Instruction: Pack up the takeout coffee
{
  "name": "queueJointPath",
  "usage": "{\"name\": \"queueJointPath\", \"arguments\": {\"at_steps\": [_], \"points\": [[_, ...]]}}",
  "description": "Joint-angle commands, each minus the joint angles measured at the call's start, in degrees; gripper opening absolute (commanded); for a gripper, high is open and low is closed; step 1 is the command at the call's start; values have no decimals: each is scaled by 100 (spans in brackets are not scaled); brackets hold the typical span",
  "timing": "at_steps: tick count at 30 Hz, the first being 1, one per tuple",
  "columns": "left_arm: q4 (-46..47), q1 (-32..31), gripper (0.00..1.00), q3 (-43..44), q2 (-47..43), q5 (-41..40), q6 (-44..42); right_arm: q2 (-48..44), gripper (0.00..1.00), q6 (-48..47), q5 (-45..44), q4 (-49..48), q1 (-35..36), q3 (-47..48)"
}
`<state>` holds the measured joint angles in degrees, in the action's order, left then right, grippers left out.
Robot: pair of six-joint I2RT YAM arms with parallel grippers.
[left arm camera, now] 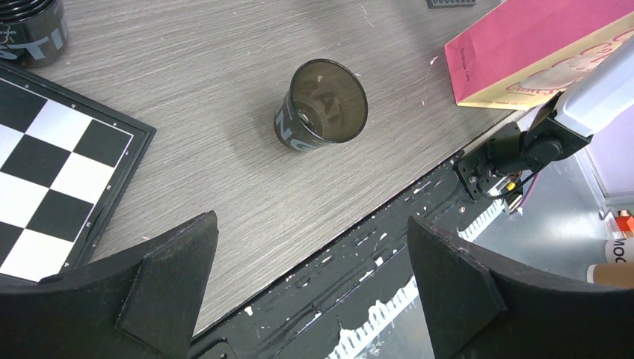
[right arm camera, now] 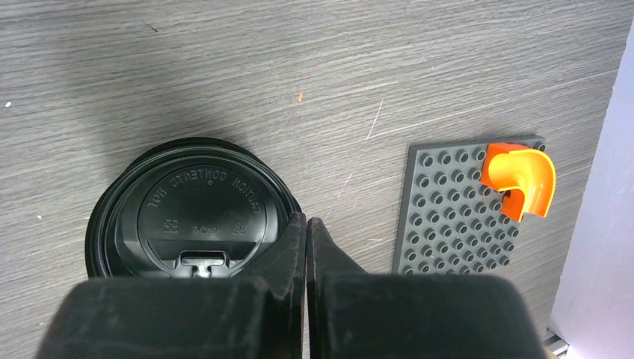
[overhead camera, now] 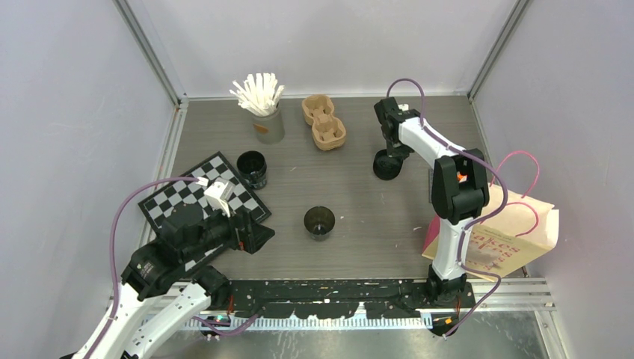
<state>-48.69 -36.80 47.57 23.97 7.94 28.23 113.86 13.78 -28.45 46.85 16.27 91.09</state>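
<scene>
**Wide-open left gripper (left arm camera: 310,224) by the near edge, right gripper (right arm camera: 306,224) closed at a lid (right arm camera: 194,217)**

Closest to where I stand, the left gripper's two black fingers (left arm camera: 164,284) are spread wide with nothing between them. They hover well above the near edge of the table (overhead camera: 359,194), beside the chessboard (overhead camera: 187,196). Just ahead of them a dark see-through cup (left arm camera: 321,105) stands open-mouthed and lidless in the middle of the table, with pale lettering on its side. A second dark cup (overhead camera: 252,168) sits just beside the board's far corner.

The right arm reaches toward the far side. Its jaws are pressed together with only a hairline between them, and their tips are at the rim of the round black lid. The lid lies flat on the wood with its embossed top up, well apart from both cups. I cannot tell whether the rim is nipped between the tips.

Near the lid lies a grey studded plate (right arm camera: 456,217) with an orange curved piece (right arm camera: 517,176) on one corner. At the back, a brown pulp carrier (overhead camera: 324,120) stands near a grey cup of white sticks (overhead camera: 268,123). A pink-sided paper bag (overhead camera: 516,224) lies by the right arm's base.
</scene>
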Motion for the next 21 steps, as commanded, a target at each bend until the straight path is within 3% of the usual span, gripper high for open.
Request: {"name": "queueJointPath", "arguments": {"at_steps": [1, 6, 12, 21], "points": [[79, -27, 100, 59, -48, -53, -11, -392, 2, 29, -99, 74, -23, 200], [75, -22, 100, 59, -55, -41, -17, -411, 1, -8, -125, 72, -21, 160], [74, -21, 100, 59, -58, -49, -12, -413, 27, 6, 10, -18, -22, 155], [88, -27, 100, 50, -114, -79, -2, -200, 29, -33, -15, 56, -29, 249]]}}
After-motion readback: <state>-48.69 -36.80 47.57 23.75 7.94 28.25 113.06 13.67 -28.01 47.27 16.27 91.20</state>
